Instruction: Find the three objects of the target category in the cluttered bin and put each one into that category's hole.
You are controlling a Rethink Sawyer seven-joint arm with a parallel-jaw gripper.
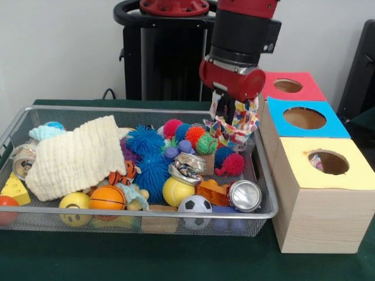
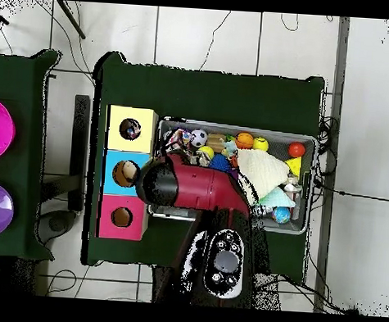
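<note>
Above the bin's right end, the claw (image 1: pixel 229 106) is clenching a patterned cloth (image 1: pixel 239 124), which is hanging from it, lifted over the toys and just beside the blue box. Below it, spiky balls (image 1: pixel 146 153), a soccer ball (image 1: pixel 195 205) and a cream knit cloth (image 1: pixel 76 157) are lying in the wire bin (image 1: pixel 140 218). Beside the bin, three wooden boxes are sitting on the green surface (image 1: pixel 176 257): red (image 1: pixel 307 88), blue (image 1: pixel 328 127) and yellow (image 1: pixel 363 170), each topped with a round hole.
</note>
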